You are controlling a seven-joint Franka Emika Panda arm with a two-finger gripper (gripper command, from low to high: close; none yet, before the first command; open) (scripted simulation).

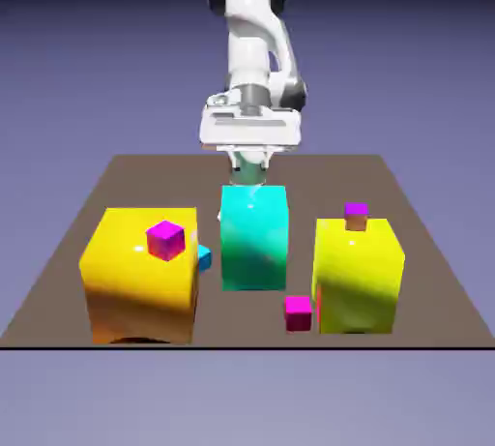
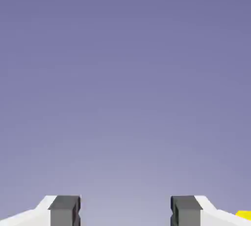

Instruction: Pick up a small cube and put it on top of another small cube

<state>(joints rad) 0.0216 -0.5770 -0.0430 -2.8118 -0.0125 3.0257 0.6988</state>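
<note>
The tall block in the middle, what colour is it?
The tall block is teal, best seen in the exterior view.

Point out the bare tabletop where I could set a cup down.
Bare: the front strip between the orange block and small pink cube; also the table's far right corner. Crowded: around the yellow-green block.

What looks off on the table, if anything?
Blue cube: mostly hidden behind the orange block in the exterior view. Orange block's front bottom edge shows a dark curved patch; can't tell if shadow or gap. Nothing spilled.
</note>
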